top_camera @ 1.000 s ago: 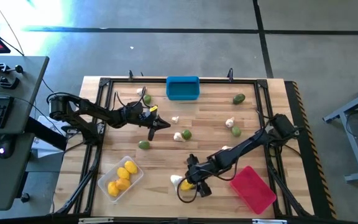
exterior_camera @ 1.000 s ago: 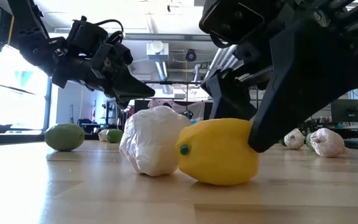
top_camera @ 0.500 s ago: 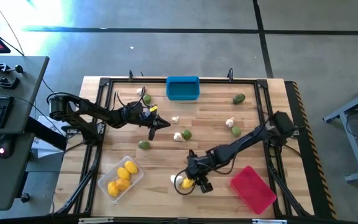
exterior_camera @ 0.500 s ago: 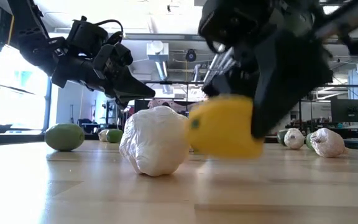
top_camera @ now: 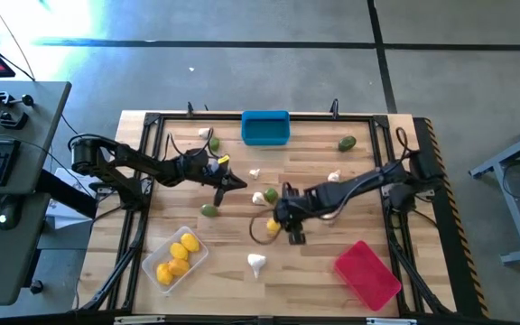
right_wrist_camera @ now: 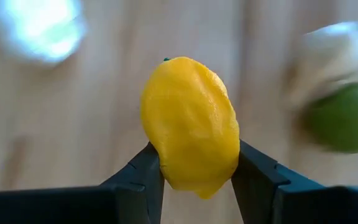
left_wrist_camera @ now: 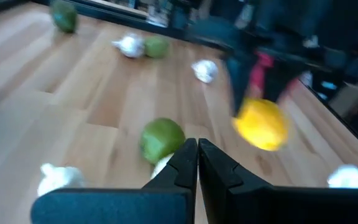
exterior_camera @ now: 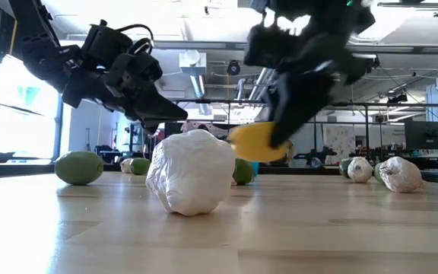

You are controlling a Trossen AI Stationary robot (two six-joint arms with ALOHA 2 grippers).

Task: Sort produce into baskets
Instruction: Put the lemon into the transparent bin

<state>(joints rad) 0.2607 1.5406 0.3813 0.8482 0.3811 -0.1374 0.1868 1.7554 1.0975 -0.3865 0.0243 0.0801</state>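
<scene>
From overhead I get even, bright light, with a hard glare patch on the floor (top_camera: 70, 27) at the upper left. At counter height the garlic bulb (exterior_camera: 191, 172) up close is crisp, while the right tool (exterior_camera: 280, 144) and its lemon (exterior_camera: 255, 142) smear with motion blur against glowing ceiling lamps (exterior_camera: 401, 15). My left wrist feed is soft and streaked throughout. On the right wrist feed the lemon is sharp, the counter (right_wrist_camera: 104, 124) behind it blurred.
</scene>
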